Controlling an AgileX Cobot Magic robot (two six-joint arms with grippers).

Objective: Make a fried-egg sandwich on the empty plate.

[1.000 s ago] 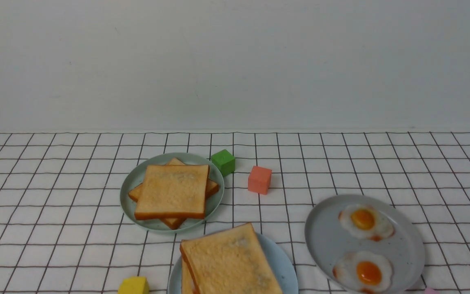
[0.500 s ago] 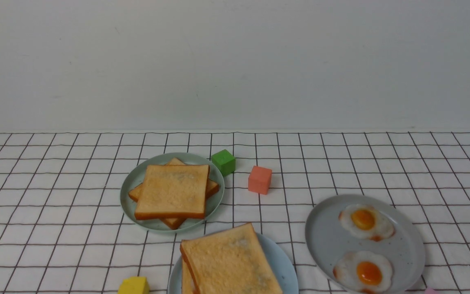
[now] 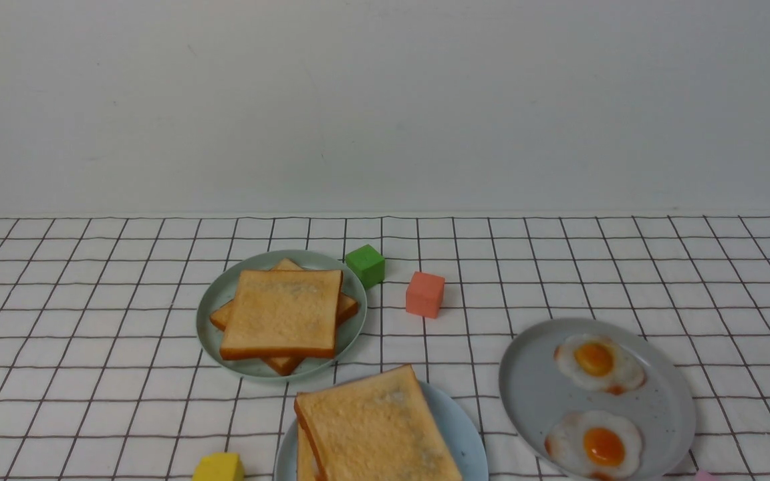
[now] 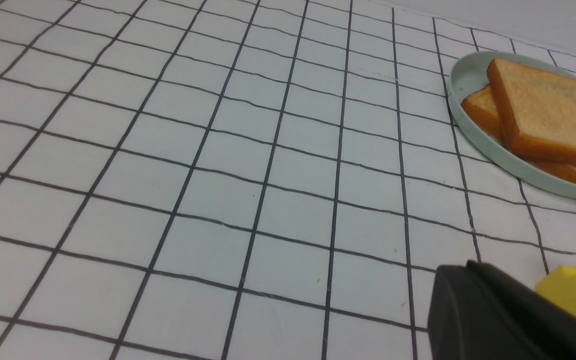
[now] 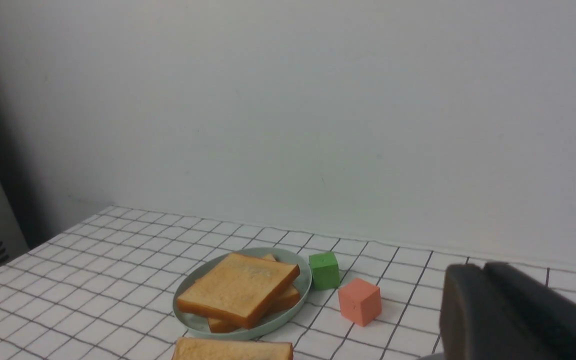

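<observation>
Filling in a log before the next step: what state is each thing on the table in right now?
Sandwich: top toast on, lying on the blue plate; filling hidden.
Toast pile: stacked askew on the green plate.
Eggs: two, side by side on the grey plate, yolks up.
Green cube, red cube, yellow block: loose on the cloth.
Left claw, right claw: partly in frame, jaws unclear.
</observation>
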